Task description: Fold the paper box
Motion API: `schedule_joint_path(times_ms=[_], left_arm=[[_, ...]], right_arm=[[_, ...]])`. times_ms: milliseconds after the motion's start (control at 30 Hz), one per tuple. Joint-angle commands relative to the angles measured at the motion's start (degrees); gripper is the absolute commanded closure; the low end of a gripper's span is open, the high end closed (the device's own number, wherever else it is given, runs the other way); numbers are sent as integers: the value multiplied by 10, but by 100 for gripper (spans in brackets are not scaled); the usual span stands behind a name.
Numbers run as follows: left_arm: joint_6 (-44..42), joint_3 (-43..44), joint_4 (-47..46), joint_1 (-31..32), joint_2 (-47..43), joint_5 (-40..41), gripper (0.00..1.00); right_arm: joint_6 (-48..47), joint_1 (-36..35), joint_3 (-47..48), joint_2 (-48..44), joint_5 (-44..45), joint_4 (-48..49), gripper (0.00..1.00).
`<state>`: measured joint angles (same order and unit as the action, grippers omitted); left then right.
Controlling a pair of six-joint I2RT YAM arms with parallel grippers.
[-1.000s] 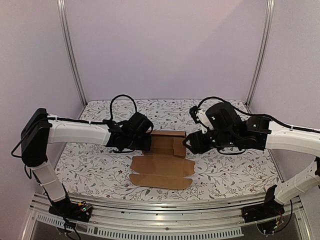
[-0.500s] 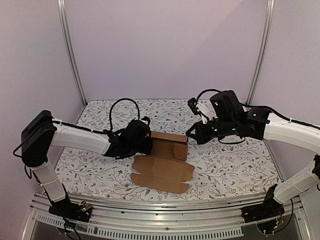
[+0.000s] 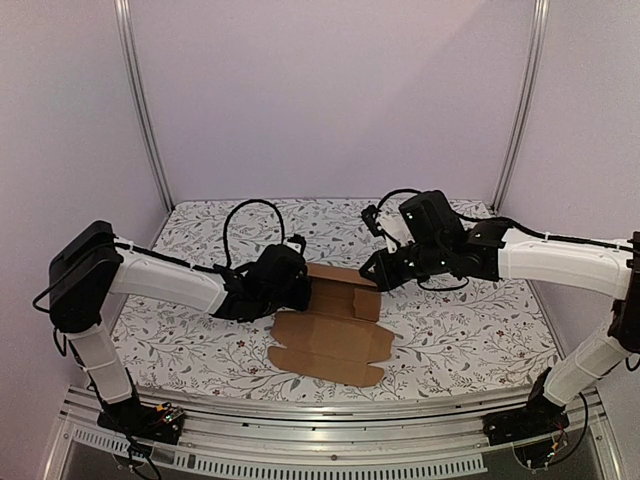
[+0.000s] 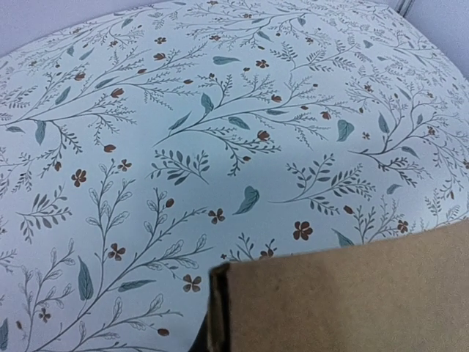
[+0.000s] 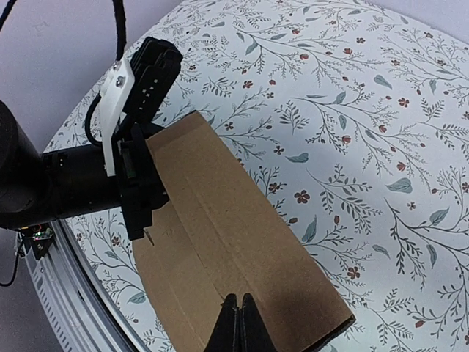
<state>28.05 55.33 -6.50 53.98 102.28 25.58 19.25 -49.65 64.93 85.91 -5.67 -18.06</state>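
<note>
From the overhead view I have the plain brown corrugated cardboard paper box [image 3: 335,325] lying just below the centre of the frame on the white counter [image 3: 470,335] printed with leafy sprigs; its near flaps lie flat toward the bottom of the frame while its far part stands up as a shallow open trough with nothing inside it. The left gripper [image 3: 296,290] sits at the left end of that raised part, its jaws closed together; whether they pinch the cardboard I cannot tell, since in the left wrist view only a corner of a brown panel shows at the lower right and the fingers are cut off. The right gripper [image 5: 237,323] has its fingertips pressed together at the bottom centre of its wrist view, just above the raised cardboard wall, gripping nothing that I can see. Bare patterned counter stretches to the right of the frame and toward the back wall; the sheet's nearest flap stops short of the front metal rail [image 3: 330,412].
</note>
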Motion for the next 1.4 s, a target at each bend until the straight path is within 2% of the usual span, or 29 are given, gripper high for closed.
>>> schedule_joint_path(times_ms=[0,500,767,900,967,1167,1367], left_arm=[[-5,-5,-9,10,11,14,100],[12,-5,13,17,35,31,100],[14,-11,10,22,42,27,86],[9,-30,-7,23,40,21,85],[1,-46,-27,24,36,13,87],[-45,-97,-110,23,31,-36,100],[-101,-124,-192,24,37,-90,100]], right_arm=[[10,13,-20,11,21,24,100],[49,12,-129,-7,37,67,100],[51,13,-133,-1,32,71,100],[49,12,-121,4,25,68,100],[45,11,-109,3,20,62,100],[26,12,-46,3,-13,38,100],[8,11,-4,11,-64,46,100]])
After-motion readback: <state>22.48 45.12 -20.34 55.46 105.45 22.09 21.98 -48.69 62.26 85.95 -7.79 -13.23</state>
